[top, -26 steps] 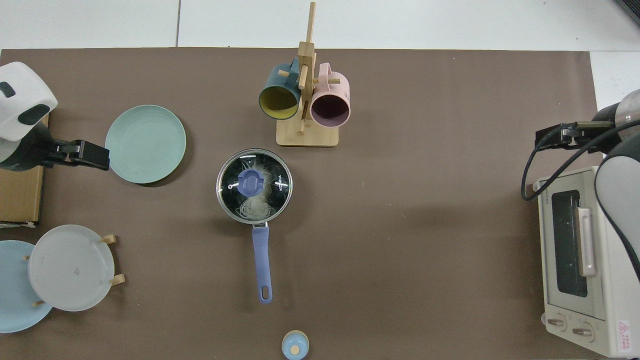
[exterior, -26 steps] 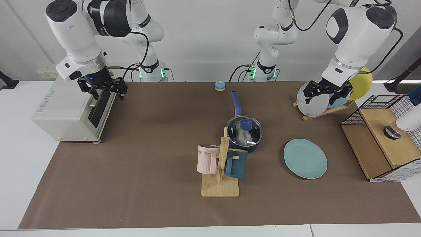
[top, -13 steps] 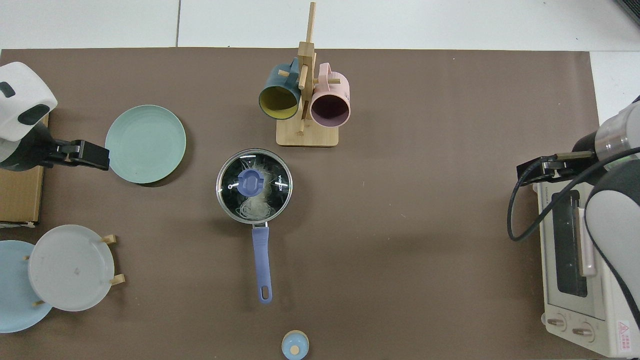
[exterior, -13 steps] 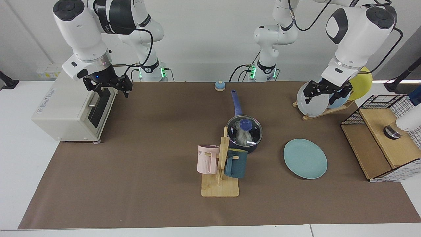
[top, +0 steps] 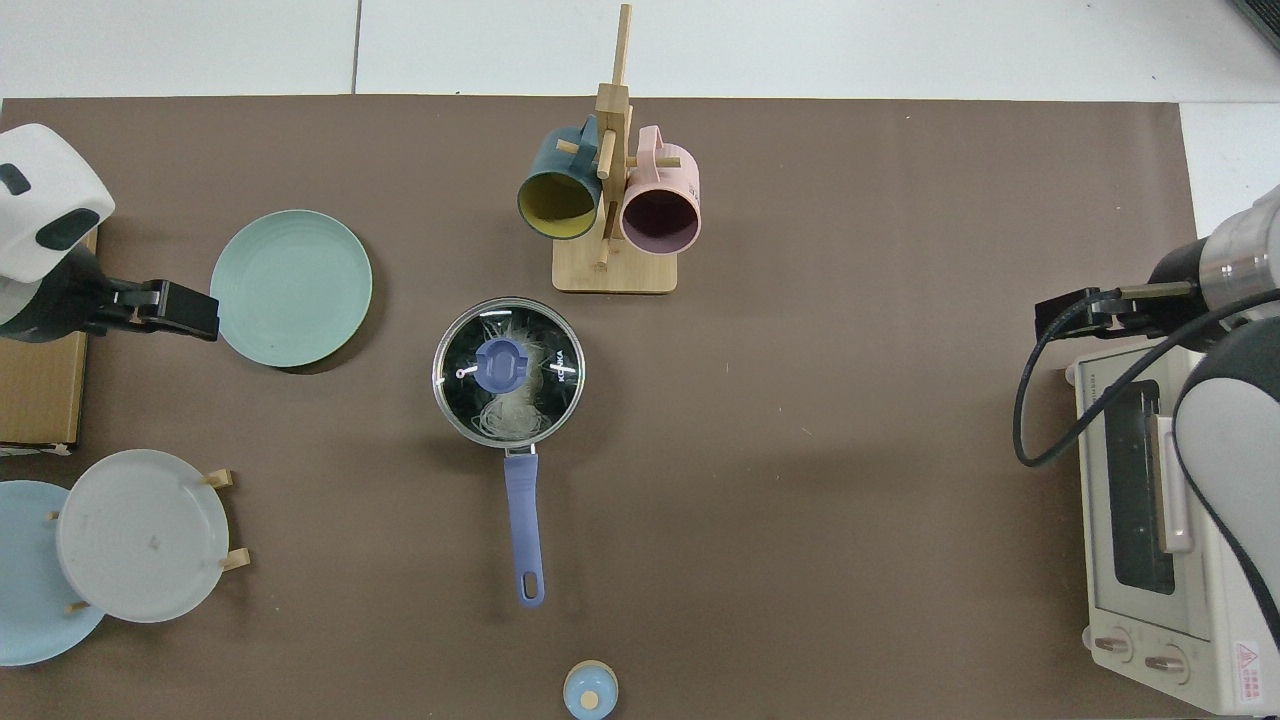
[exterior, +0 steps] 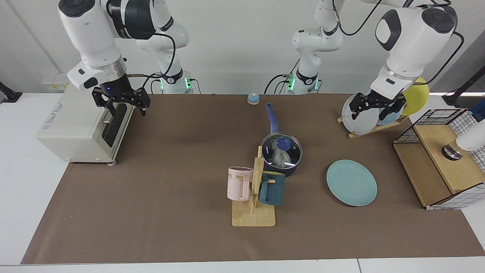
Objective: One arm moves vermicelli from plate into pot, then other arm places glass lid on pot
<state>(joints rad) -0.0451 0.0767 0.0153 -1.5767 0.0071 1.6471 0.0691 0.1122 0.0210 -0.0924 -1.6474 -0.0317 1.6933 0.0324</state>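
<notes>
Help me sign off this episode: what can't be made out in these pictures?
- Pot: facing view, the mug rack hides its near wall.
- Vermicelli: both views, seen only through the glass lid; its knob covers part.
- Light-blue plate: top view, cut by the edge and overlapped by the grey plate.
- Toaster oven: top view, an arm covers part.

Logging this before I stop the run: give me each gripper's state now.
Left gripper: open, holding nothing, up by the plate rack.
Right gripper: open, holding nothing, above the toaster oven.
</notes>
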